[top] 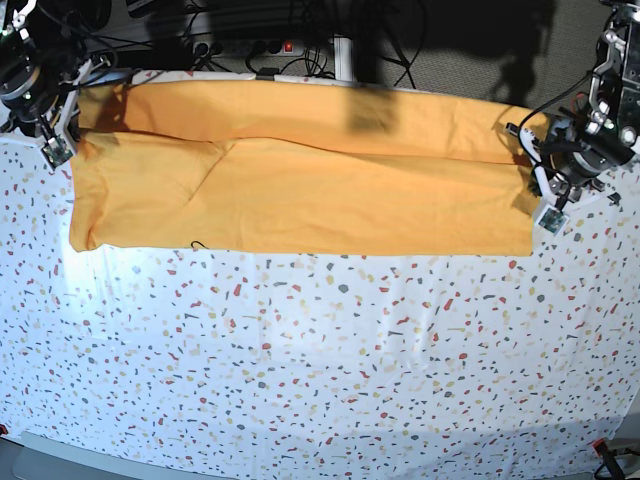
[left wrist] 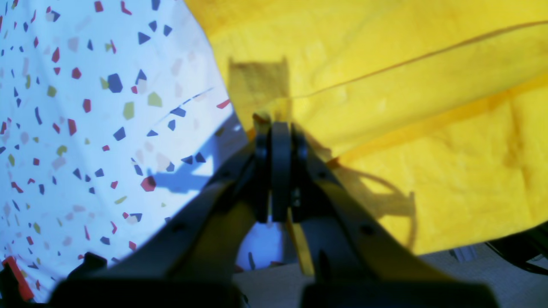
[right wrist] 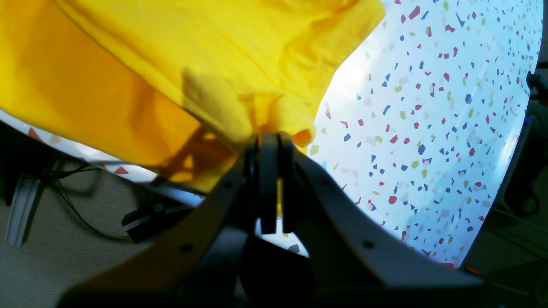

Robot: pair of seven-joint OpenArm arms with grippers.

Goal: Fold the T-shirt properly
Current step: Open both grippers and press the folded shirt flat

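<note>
T-shirt (top: pixel 300 190) on tablecloth (top: pixel 320 360), far side | left end effector (top: pixel 548 205), right end effector (top: pixel 58 140) at its ends

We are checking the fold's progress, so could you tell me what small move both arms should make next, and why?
Probably open and let go of both pinched corners: the left gripper and right gripper are shut on the T-shirt, lying as a long band at the tablecloth's far edge.

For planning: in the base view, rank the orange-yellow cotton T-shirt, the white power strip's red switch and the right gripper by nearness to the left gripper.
1. T-shirt, pinched in the left gripper.
2. Red switch, top centre.
3. Right gripper, far left.
</note>
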